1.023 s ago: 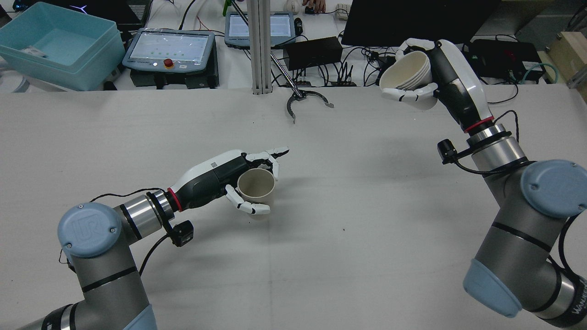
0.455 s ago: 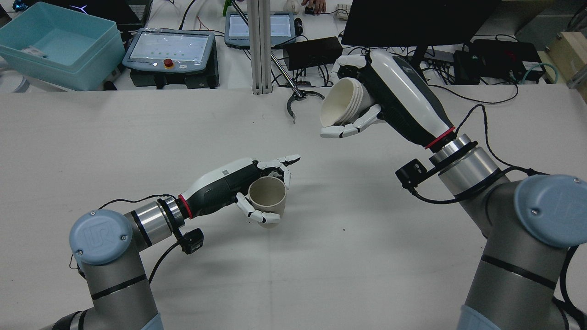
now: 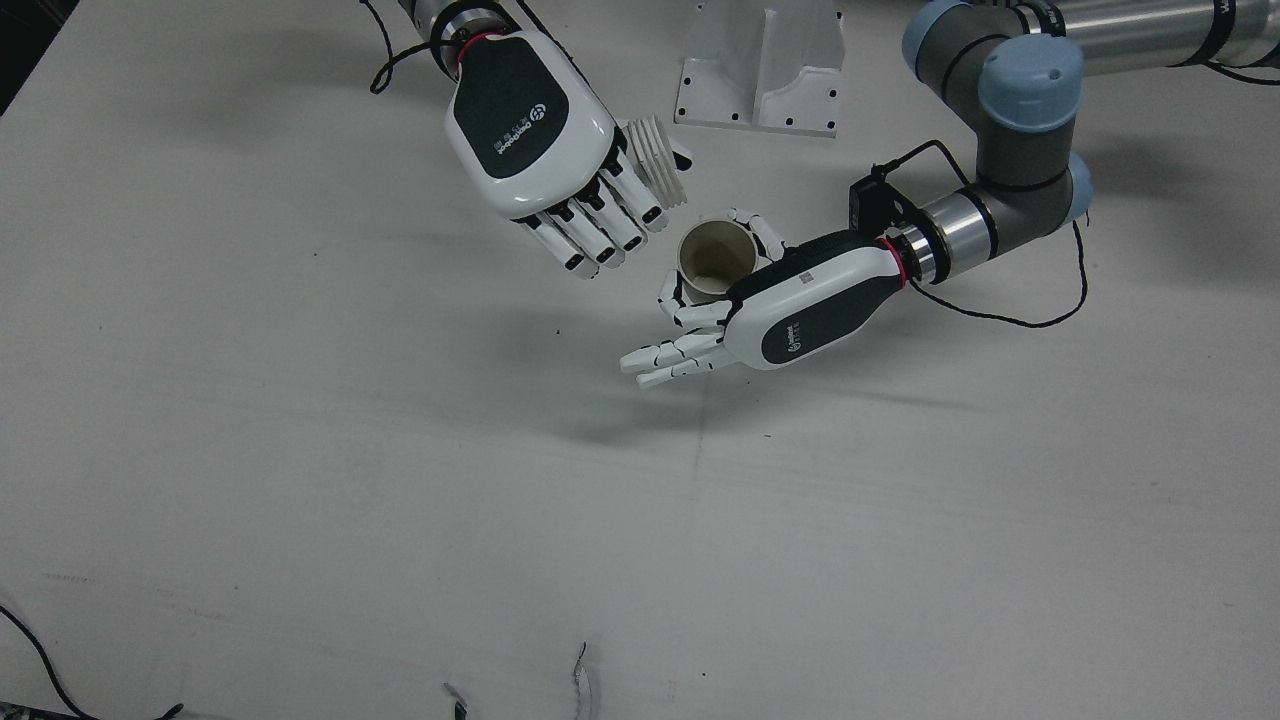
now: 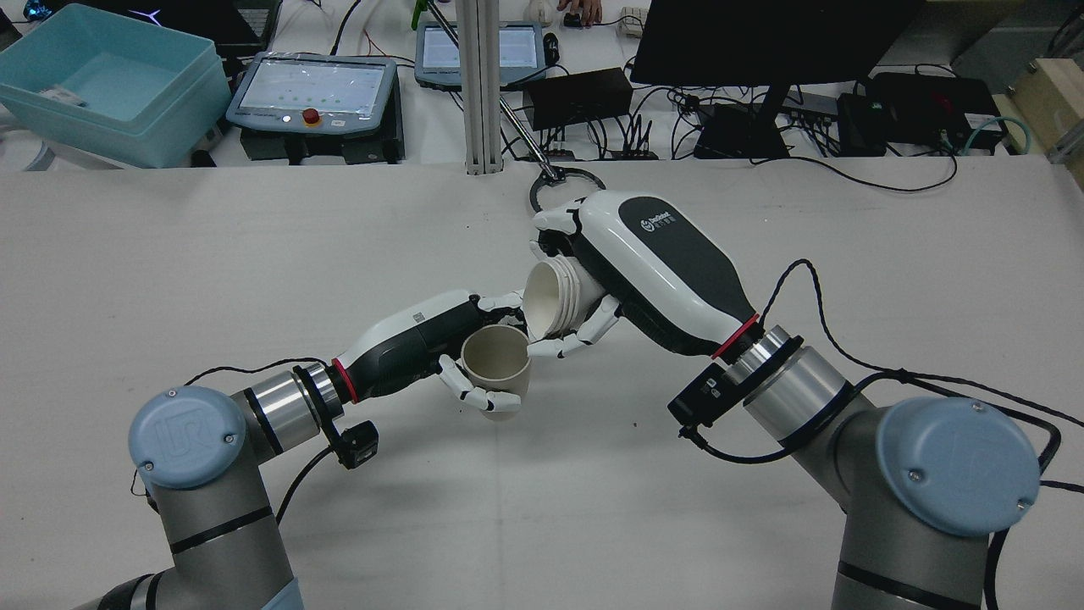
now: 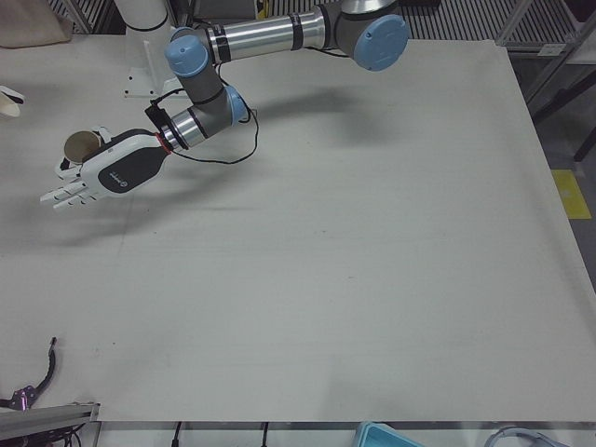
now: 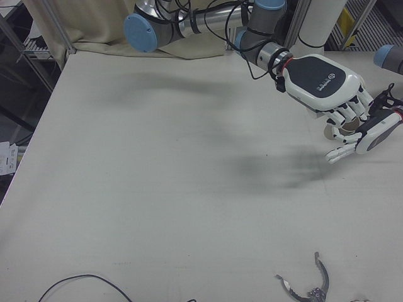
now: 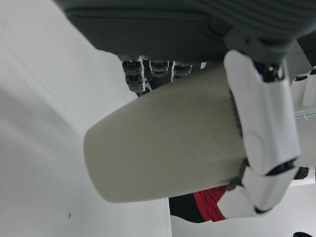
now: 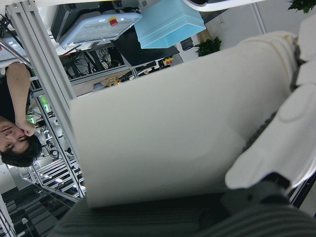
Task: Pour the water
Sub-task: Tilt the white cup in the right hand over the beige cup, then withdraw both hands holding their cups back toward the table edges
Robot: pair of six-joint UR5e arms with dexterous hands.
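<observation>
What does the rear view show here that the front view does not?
Only the rear view shows the open mouth of the white ribbed cup, tipped down toward the beige cup, plus the desk behind the table: a blue bin, control tablets and a monitor. Only the front view looks straight down into the beige cup, showing its inside bottom, and shows the white mounting bracket. Both show the right hand holding the ribbed cup and the left hand holding the upright beige cup, close together.
</observation>
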